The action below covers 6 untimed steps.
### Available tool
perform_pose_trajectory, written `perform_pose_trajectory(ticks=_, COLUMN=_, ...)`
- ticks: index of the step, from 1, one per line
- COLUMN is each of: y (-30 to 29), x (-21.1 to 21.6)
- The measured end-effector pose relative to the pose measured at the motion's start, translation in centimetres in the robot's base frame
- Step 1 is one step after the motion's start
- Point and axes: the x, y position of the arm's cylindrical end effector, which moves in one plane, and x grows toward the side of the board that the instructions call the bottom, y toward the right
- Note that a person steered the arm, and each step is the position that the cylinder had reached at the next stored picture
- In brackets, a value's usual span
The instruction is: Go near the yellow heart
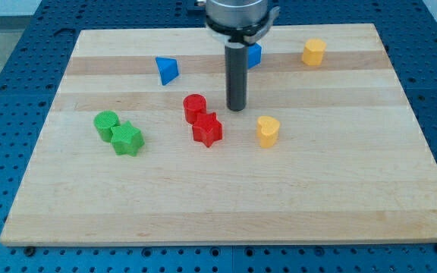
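Observation:
The yellow heart (268, 130) lies near the middle of the wooden board (226, 205), a little to the view's right. My tip (237, 109) stands up and to the left of it, a short gap away and not touching. The red cylinder (194, 108) is to the left of my tip, and the red star (207, 130) is below and left of it, touching the cylinder.
A yellow pentagon (314, 52) sits at the view's top right. A blue block (255, 54) is partly hidden behind the rod. A blue triangle (167, 70) lies at the top left of centre. A green cylinder (106, 123) and a green star (127, 139) touch at the left.

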Motion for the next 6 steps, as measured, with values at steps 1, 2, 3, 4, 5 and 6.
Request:
perform_pose_trajectory(ticks=1, y=3.1, x=0.0)
perform_pose_trajectory(ticks=2, y=11.7, x=0.1)
perform_pose_trajectory(ticks=3, y=14.3, x=3.9)
perform_pose_trajectory(ticks=4, y=12.0, x=8.0)
perform_pose_trajectory(ticks=5, y=7.9, x=10.1)
perform_pose_trajectory(ticks=6, y=3.7, x=10.3)
